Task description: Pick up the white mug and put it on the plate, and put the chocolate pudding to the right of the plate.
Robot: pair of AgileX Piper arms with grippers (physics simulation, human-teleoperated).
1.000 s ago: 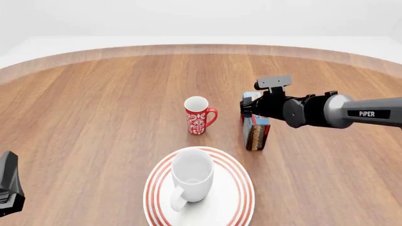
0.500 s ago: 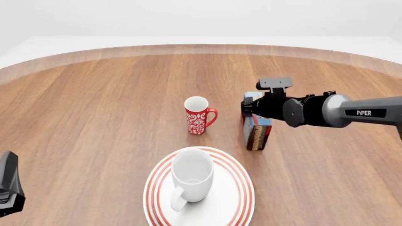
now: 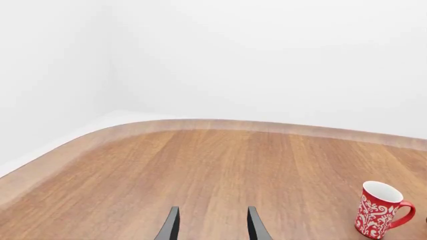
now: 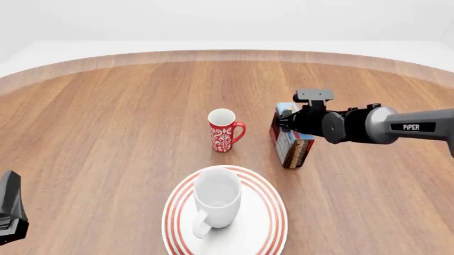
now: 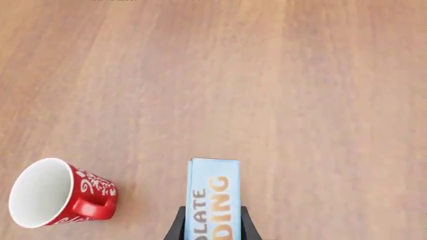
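The white mug (image 4: 216,201) stands upright on the red-ringed plate (image 4: 275,226) near the table's front edge, its handle toward me. Right of the plate and farther back, the chocolate pudding (image 4: 292,146) leans a little, held at its top by my right gripper (image 4: 287,126). In the right wrist view its light blue face (image 5: 212,192) sits between the two fingers (image 5: 176,226), which press on its sides. My left gripper (image 4: 10,211) rests at the front left, far from everything. Its fingers (image 3: 171,227) stand apart with nothing between them.
A slim red mug (image 4: 224,130) with a white pattern stands behind the plate, left of the carton, and shows as the red mug (image 5: 57,200) and red mug (image 3: 380,210) in the wrist views. The wooden table's far edge (image 4: 227,54) runs straight across the back.
My right gripper has shifted slightly to the right, and the pudding carton has moved with it and now leans. The left arm, the mugs and the plate have not moved.
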